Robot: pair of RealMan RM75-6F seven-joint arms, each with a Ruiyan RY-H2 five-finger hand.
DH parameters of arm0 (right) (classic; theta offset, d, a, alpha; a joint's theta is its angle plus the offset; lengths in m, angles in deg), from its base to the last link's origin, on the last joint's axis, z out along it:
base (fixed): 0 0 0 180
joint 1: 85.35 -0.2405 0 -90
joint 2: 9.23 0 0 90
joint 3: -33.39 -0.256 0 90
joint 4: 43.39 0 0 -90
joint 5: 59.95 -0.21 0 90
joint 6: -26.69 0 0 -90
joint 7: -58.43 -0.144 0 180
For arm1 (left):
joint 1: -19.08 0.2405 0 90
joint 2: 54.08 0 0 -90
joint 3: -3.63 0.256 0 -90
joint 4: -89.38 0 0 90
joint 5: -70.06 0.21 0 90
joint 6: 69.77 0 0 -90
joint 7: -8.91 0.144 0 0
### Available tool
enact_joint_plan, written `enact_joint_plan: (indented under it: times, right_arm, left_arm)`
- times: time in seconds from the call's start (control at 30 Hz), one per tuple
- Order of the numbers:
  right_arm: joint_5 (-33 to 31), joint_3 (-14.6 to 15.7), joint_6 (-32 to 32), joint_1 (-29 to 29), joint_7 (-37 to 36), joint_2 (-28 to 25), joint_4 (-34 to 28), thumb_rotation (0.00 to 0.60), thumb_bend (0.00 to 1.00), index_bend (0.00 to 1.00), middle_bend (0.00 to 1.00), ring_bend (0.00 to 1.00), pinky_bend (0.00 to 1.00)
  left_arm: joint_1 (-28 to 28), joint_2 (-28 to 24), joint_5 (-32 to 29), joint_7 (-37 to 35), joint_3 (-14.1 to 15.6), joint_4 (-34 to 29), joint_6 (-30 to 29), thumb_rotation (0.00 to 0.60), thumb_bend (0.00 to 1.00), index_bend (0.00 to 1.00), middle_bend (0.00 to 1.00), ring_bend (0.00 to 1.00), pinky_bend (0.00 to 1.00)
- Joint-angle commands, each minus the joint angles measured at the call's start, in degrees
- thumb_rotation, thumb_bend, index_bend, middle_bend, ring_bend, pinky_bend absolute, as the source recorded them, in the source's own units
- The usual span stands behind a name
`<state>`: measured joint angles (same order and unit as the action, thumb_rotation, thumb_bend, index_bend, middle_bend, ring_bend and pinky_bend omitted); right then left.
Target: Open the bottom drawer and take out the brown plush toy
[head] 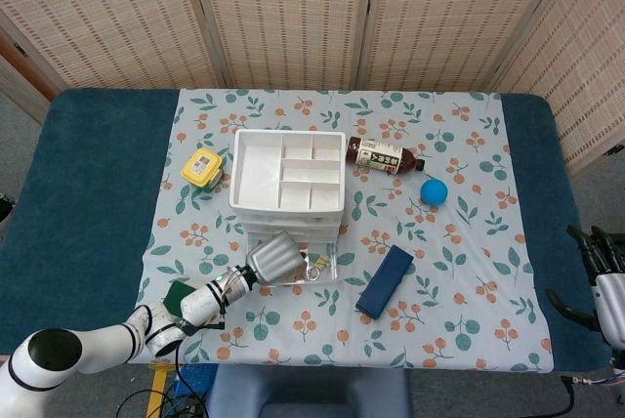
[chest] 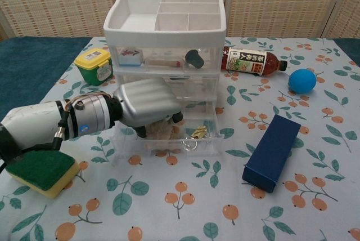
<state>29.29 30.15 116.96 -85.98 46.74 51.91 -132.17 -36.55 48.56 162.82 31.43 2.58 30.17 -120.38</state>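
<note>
The white drawer unit point(chest: 166, 27) stands mid-table, and its clear bottom drawer point(chest: 191, 145) is pulled out toward me. My left hand point(chest: 147, 105) reaches into that drawer from the left. Its fingers curl down around the brown plush toy point(chest: 163, 132); only a small brown patch shows beneath the palm. In the head view the same left hand point(head: 273, 257) covers the drawer's left part. My right hand point(head: 601, 271) hangs off the table's right edge, fingers apart and holding nothing.
A gold clip point(chest: 198, 132) lies in the drawer's right part. A green and yellow sponge point(chest: 40, 170) sits under my left forearm. A yellow box point(chest: 94, 65), a tea bottle point(chest: 250, 61), a blue ball point(chest: 302, 80) and a navy box point(chest: 272, 152) surround the unit.
</note>
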Motion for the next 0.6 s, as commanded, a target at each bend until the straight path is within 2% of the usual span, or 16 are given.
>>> enact_joint_plan:
  times: [0.03, 0.4, 0.6]
  right_arm:
    - [0.01, -0.02, 0.03, 0.00, -0.01, 0.00, 0.00, 0.600, 0.26, 0.01, 0.13, 0.07, 0.15]
    - [-0.03, -0.09, -0.10, -0.14, -0.16, 0.11, 0.21, 0.600, 0.26, 0.01, 0.13, 0.07, 0.15]
    - [0.06, -0.11, 0.07, -0.12, -0.38, 0.21, 0.44, 0.600, 0.26, 0.01, 0.13, 0.07, 0.15]
  left_arm:
    - [0.02, -0.26, -0.20, -0.47, -0.03, -0.40, 0.04, 0.600, 0.30, 0.65, 0.97, 1.00, 1.00]
    - [0.75, -1.64, -1.74, -3.31, -0.66, -2.84, -0.46, 0.600, 0.31, 0.76, 0.98, 1.00, 1.00]
    - [1.56, -3.14, -2.69, -3.97, -1.37, -5.33, -1.64, 0.600, 0.31, 0.77, 0.98, 1.00, 1.00]
